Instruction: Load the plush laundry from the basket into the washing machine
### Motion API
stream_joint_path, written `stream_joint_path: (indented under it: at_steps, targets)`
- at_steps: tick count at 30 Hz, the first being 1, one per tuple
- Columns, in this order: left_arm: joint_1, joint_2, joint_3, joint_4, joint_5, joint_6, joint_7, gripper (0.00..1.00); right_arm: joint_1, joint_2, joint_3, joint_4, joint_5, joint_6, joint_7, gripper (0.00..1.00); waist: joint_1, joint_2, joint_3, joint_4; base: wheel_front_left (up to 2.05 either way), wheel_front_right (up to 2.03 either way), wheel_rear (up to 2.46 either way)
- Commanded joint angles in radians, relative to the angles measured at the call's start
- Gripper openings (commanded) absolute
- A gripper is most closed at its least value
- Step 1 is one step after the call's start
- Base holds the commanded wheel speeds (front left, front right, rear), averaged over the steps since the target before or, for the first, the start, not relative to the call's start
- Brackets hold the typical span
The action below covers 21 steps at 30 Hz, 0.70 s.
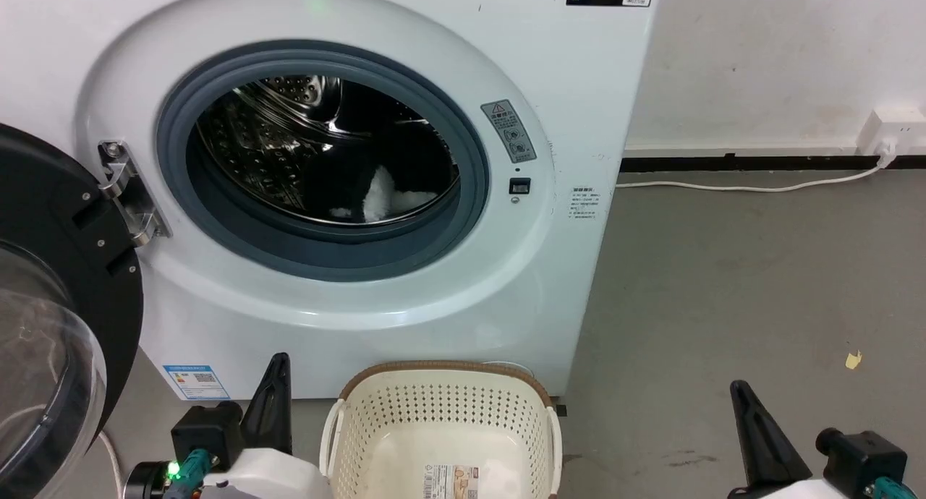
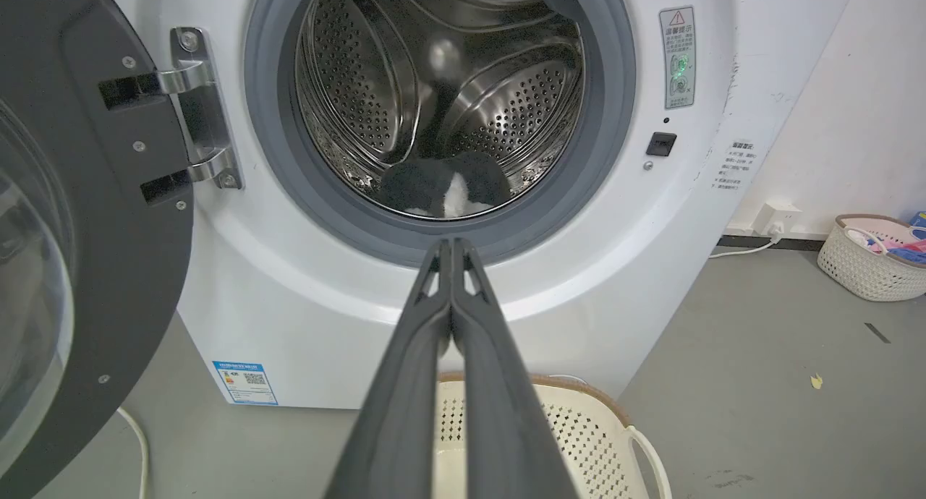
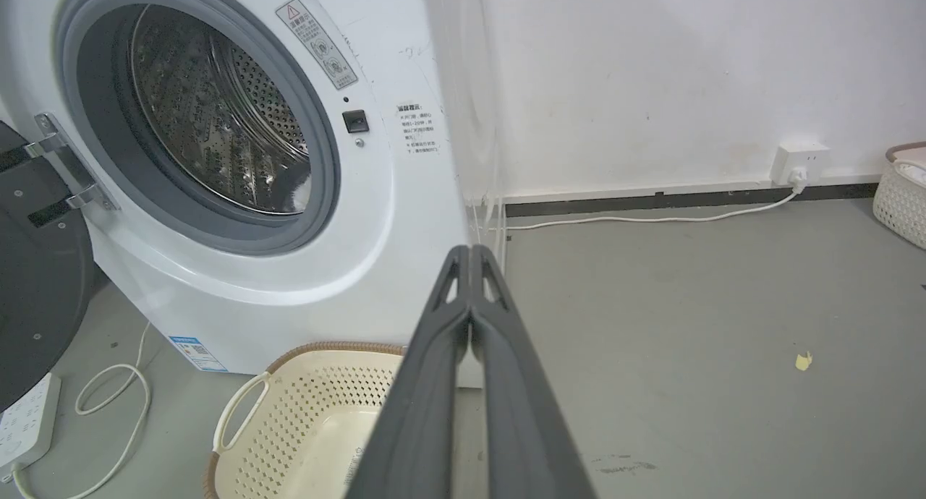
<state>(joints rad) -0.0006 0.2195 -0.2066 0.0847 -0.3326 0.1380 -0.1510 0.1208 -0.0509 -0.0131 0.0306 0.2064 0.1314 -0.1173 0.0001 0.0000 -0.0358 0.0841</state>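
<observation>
In the drum: plush laundry (image 1: 358, 188) loaded, basket (image 1: 441, 372) bare.
Black-and-white bundle lies at drum bottom of washing machine (image 1: 593, 87), behind grey gasket (image 1: 474, 188); basket stands just in front w/ only a paper label (image 1: 452, 481). Task looks done, bar maybe shutting door (image 1: 65, 267), open at left. Left gripper (image 1: 281, 361) & right gripper (image 1: 738, 390): jaws pressed together, holding nothing, either side of basket. Open floor (image 1: 723, 282) to right; door edge crowds left arm.

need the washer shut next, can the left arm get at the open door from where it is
Probably yes. The door stands swung open on the robot's left, and the left gripper, shut, sits low beside it with nothing standing between them.
</observation>
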Motion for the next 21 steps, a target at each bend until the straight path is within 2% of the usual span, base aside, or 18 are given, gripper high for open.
stream_joint_path:
  at_steps: [1,21]
  targets:
    - [0.000,-0.008,0.009,-0.008,0.016,-0.005,0.004,0.00,-0.019,0.000,0.002,-0.005,-0.009,0.000,0.004,0.00,0.0000,0.0000,0.001,-0.001,0.00,0.00,0.00]
    - [0.000,-0.049,0.059,-0.027,0.095,-0.038,0.041,0.00,-0.045,0.000,0.005,-0.012,-0.059,0.000,0.032,0.00,0.0000,0.0000,0.009,-0.022,0.00,0.00,0.00]
